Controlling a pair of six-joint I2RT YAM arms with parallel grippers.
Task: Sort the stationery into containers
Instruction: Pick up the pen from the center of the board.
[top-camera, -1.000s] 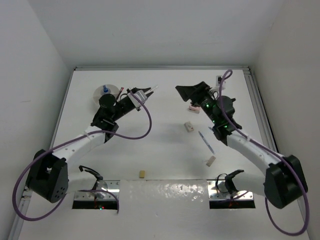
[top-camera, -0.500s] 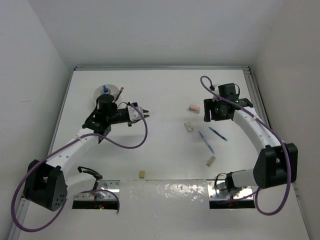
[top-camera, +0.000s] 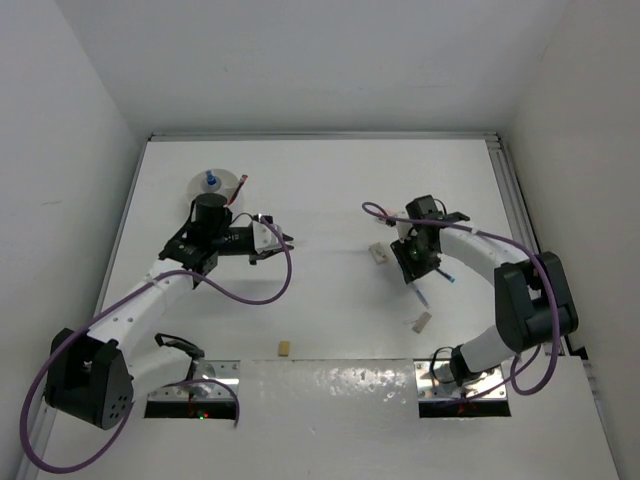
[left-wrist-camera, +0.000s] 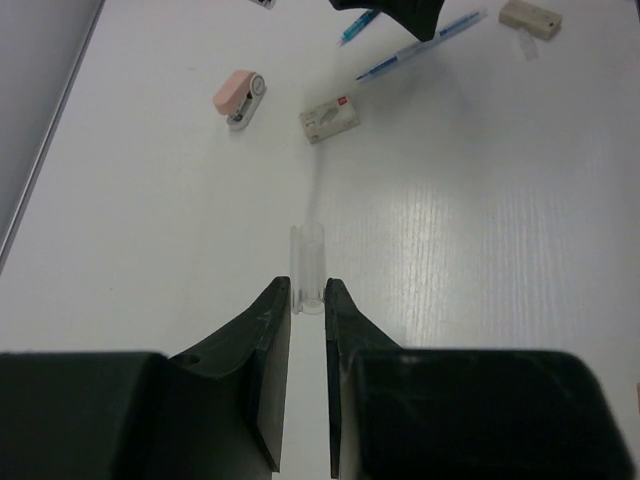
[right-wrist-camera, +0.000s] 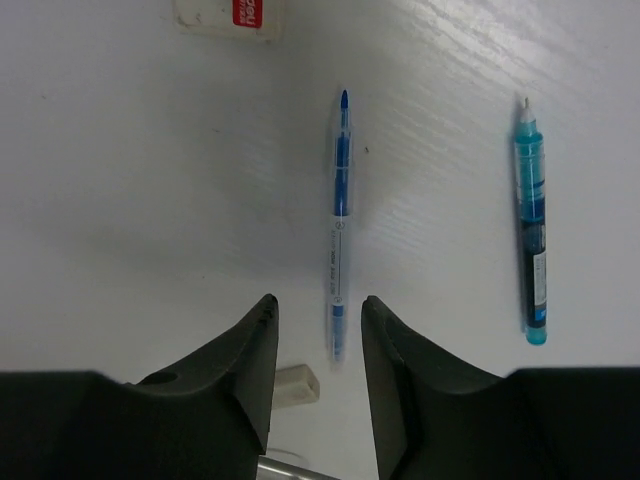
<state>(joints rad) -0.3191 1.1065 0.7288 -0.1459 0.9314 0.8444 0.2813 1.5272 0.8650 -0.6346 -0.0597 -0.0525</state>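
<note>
— On the right half of the desk (top-camera: 330, 180), what is the right hand (right-wrist-camera: 318, 312) doing?

— It points down over the blue pen (right-wrist-camera: 339, 220). Its fingers stand partly apart, one on each side of the pen's near end, with bare desk showing between each finger and the barrel. It has hold of nothing, and the pen lies flat.

— What lies round it?

— A teal pen (right-wrist-camera: 531, 240) lies near, roughly parallel. A white block with a red label (right-wrist-camera: 225, 12) lies beyond the blue pen's tip. A small tan block (right-wrist-camera: 295, 386) sits close by one finger.

— And the left hand (left-wrist-camera: 307, 292)?

— Nearly closed. A clear plastic tube stands out from between its fingertips. It looks pinched by one end and lifted off the desk, though the clear plastic makes the contact hard to judge.

— Anything else near it?

— A pink stapler (left-wrist-camera: 240, 98) lies ahead, well apart from the tube.

— The container?

— The white bowl (top-camera: 197, 186) sits at the far left, just behind the left arm's wrist. A blue-capped bottle (top-camera: 210, 179) stands in it, and a reddish pen (top-camera: 243, 181) leans out over its rim. Both are too small to tell more.
</note>
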